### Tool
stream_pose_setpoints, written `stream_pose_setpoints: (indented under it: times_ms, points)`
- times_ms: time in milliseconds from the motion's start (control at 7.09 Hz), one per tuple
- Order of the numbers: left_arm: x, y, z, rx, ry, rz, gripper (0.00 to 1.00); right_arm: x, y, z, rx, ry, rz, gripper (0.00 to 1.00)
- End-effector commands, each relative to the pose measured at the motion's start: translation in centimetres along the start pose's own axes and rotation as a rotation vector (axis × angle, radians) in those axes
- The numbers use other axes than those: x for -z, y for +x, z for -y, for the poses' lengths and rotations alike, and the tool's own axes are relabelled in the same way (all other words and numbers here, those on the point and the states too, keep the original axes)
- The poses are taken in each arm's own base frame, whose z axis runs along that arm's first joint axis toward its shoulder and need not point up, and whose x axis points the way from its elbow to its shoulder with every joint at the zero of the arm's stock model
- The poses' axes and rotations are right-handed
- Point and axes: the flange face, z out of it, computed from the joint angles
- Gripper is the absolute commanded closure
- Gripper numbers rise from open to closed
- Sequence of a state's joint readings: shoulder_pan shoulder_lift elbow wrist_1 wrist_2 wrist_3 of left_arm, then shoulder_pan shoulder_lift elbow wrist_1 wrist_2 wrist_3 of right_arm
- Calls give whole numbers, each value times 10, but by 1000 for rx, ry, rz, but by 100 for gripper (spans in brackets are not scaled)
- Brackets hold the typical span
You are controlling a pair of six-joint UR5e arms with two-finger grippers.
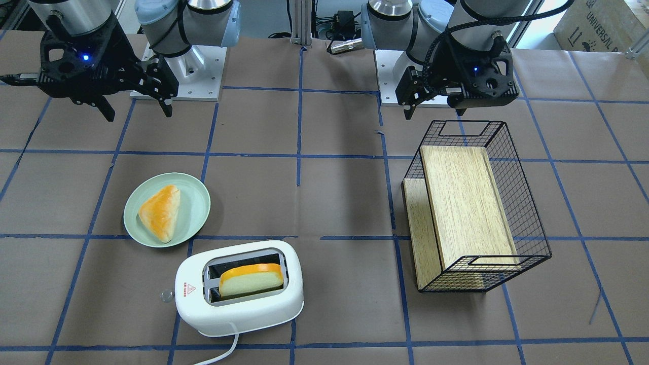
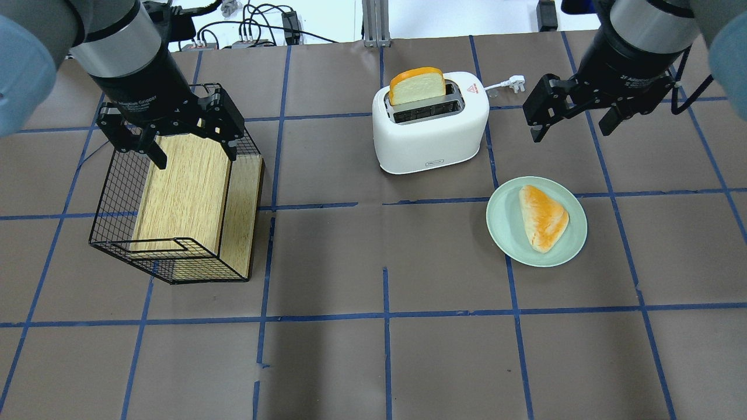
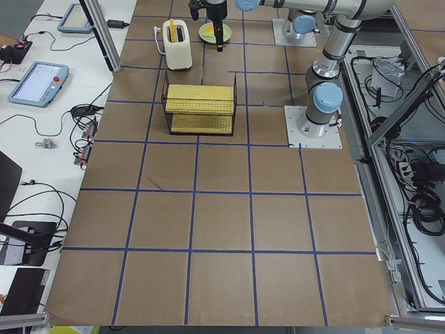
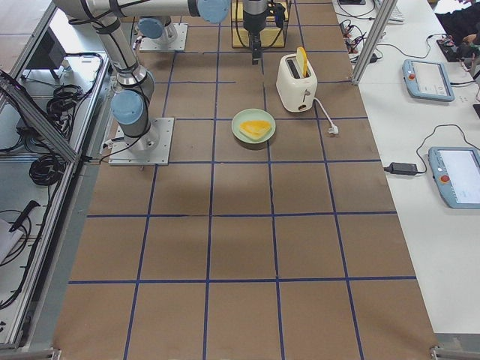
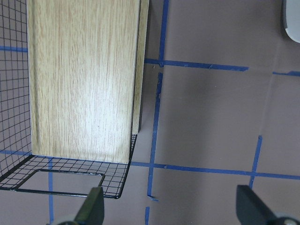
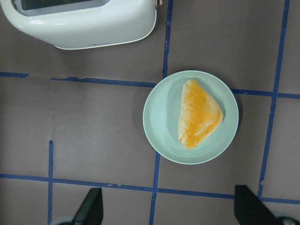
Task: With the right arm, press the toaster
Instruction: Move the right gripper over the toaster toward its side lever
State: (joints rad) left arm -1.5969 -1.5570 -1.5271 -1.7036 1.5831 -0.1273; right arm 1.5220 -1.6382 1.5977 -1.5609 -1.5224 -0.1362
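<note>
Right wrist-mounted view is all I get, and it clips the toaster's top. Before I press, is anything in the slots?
Observer: Yes. A bread slice stands up out of the toaster, in the slot farther from the robot. The nearer slot looks empty.
Operator: Where is my hand relative to it?
Observer: The right hand hangs above the table, off the toaster's end that bears the red triangle, and is not touching it.
Operator: Is the other arm in the way?
Observer: No. The left hand hangs open by the wire basket, on the other side of the table.
</note>
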Motion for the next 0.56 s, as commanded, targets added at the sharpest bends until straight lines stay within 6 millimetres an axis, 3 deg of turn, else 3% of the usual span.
stream_pose_setpoints:
  times_ms: [0, 282, 423]
  points:
    - [0, 0, 0, 0, 0, 0, 0, -1, 1, 0, -2, -3, -3, 0]
    - [0, 0, 0, 0, -1, 0, 0, -2, 4, 1, -3, -7, -6, 0]
    - [0, 0, 0, 0, -1, 0, 0, 1, 22, 11, -35, 31, -10, 0]
